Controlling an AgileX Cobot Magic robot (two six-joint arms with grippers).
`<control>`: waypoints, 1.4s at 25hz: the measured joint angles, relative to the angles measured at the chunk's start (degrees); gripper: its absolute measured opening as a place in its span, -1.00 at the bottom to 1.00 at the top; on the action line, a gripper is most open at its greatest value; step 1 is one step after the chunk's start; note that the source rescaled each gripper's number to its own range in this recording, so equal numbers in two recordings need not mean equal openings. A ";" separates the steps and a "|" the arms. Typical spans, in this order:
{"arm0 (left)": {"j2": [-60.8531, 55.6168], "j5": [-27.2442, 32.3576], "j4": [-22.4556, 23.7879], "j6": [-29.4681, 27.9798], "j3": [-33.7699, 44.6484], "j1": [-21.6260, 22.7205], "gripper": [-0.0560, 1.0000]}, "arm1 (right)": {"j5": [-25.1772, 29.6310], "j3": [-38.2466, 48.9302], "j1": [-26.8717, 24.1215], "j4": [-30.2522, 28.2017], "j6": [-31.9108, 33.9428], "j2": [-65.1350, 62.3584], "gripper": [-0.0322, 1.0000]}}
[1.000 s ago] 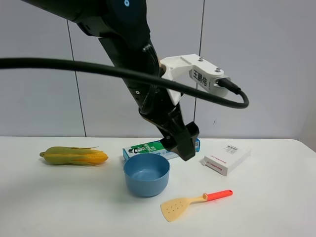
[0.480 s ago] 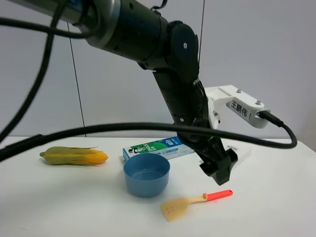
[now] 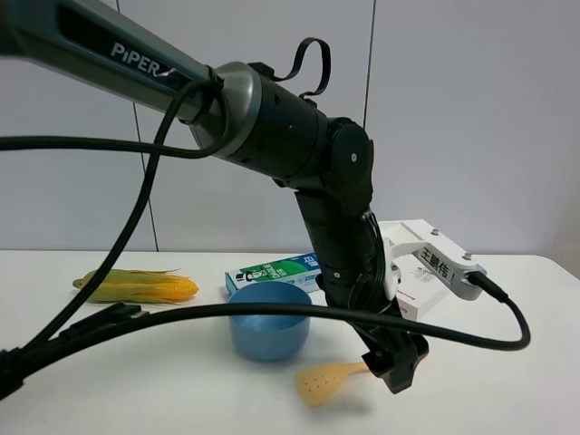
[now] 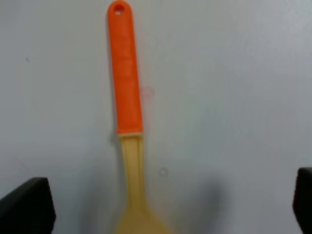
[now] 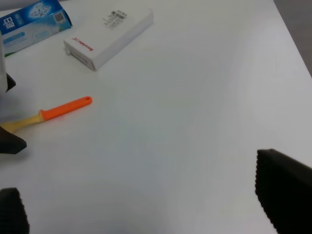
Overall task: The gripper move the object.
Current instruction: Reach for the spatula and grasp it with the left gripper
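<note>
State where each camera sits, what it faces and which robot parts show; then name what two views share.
Exterior high: mounted high, facing table and wall; shows the left arm, left hand down at the spatula.
Left wrist: on the left arm, looking down at the spatula between its fingertips.
Right wrist: on the right arm, looking across the table; own fingertips in the foreground.
Shared: all three show the spatula.

The left gripper (image 3: 397, 370) hides the spatula (image 3: 324, 381) handle; the left wrist view crops its blade

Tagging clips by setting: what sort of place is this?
Probably a robot lab bench, not a kitchen: a white table, plain wall panels, and a spatula laid out under a robot arm.
</note>
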 joint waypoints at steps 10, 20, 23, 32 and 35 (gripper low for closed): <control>3.31 0.05 -0.84 0.13 -0.07 2.32 1.00 | 0.00 0.00 0.00 0.00 0.00 0.00 1.00; 4.66 -0.39 -1.63 0.31 -0.07 3.85 1.00 | 0.00 0.00 0.00 0.00 0.00 0.00 1.00; 5.03 -0.39 -2.14 0.36 -0.14 4.04 1.00 | 0.00 0.00 0.00 0.00 0.00 0.00 1.00; 5.95 -0.38 -2.73 0.44 -0.16 4.22 1.00 | 0.00 0.00 0.00 0.00 0.00 0.00 1.00; 5.95 -0.43 -3.15 0.55 -0.21 4.22 0.96 | 0.00 0.00 0.00 0.00 0.00 0.00 1.00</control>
